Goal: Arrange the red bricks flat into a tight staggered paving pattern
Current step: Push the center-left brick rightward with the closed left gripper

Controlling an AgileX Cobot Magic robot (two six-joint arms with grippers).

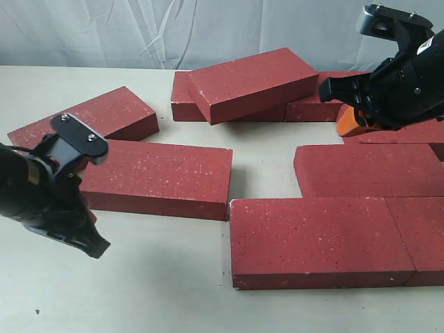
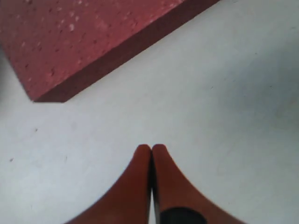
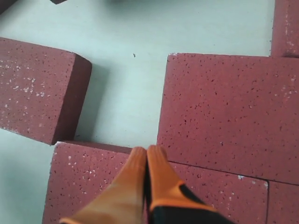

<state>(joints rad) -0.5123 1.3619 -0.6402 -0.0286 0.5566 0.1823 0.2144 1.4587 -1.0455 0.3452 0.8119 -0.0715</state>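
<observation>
- Currently we see the left end effector (image 1: 96,247) and the right end effector (image 1: 349,123) closed, empty.
- The red bricks (image 1: 319,236) lie loosely mid-frame; the tilted brick (image 1: 253,83) at upper centre may slide off if pushed.

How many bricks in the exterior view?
9: left-back brick, left-centre brick, front-centre, front-right (cut off), mid-right, tilted one at back, back-left under it, back-right, and one mostly hidden behind the right claw. More may be hidden.

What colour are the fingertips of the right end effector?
The fingertips are orange, clearest in the right wrist view.
</observation>
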